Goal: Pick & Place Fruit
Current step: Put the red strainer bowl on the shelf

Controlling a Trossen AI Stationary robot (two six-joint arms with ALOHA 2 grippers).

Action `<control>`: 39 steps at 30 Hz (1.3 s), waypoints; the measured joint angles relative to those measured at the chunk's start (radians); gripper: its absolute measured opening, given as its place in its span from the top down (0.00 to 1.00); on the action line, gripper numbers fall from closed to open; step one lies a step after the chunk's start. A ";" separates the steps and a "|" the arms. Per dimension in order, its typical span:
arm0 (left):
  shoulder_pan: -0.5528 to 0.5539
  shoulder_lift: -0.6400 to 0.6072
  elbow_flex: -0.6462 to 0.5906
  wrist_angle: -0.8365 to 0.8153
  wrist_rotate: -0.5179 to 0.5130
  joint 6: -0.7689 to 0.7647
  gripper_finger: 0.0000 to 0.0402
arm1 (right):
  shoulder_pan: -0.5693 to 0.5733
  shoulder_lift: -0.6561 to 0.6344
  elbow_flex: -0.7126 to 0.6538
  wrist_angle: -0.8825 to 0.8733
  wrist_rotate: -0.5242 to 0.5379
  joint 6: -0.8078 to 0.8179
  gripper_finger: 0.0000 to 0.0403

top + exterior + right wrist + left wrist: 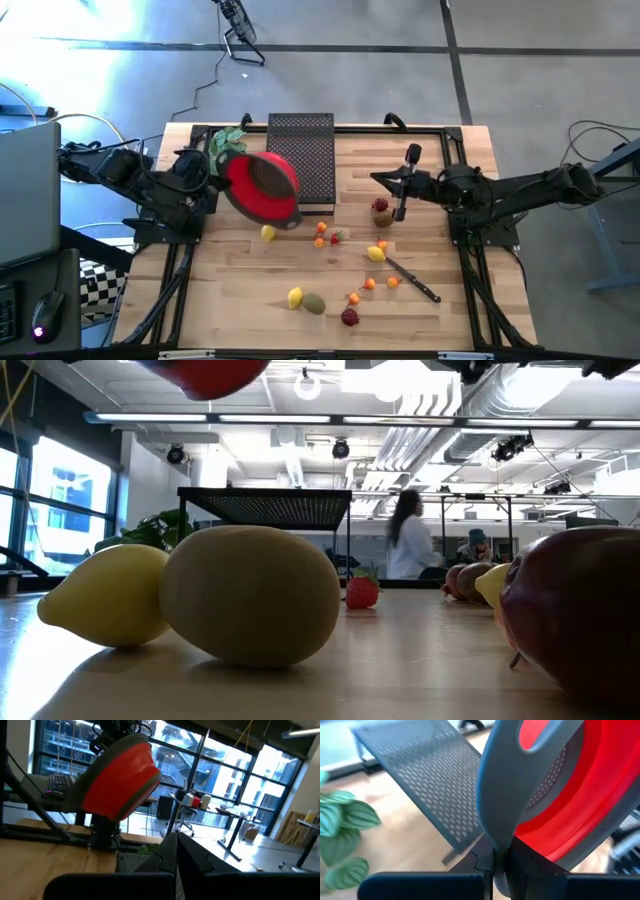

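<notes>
My left tool is clamped on the grey rim of a red colander, holding it tilted above the table, just beside the black mesh rack. In the left wrist view the rim fills part of the frame and hides the colander's far side; only part of the rack and some leaves of the plant show past it. From table height the colander is cut off at the top edge, just a red underside.

My right tool hangs over the table's right half, fingers pressed together with nothing between them; its wrist view looks across at the colander's outside, and the fingers block the table below.

The fruit lies scattered on the table, none in the colander that I can see. A lemon sits just below the colander, small orange ones nearby, a dark red one close under my right tool, another lemon by the knife, and a lemon touching an olive-green fruit near the front edge. The smallest pieces are too tiny to name.
</notes>
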 joint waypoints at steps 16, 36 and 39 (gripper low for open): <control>0.115 0.159 0.012 0.010 -0.178 0.166 0.96 | 0.090 0.342 0.437 -0.275 0.371 -0.093 0.99; 0.237 0.214 0.012 0.340 -0.182 0.549 0.96 | 0.118 0.468 0.546 -0.299 0.394 0.182 0.56; 0.237 0.221 0.012 0.337 -0.192 0.548 0.96 | 0.118 0.468 0.546 -0.299 0.388 0.195 0.45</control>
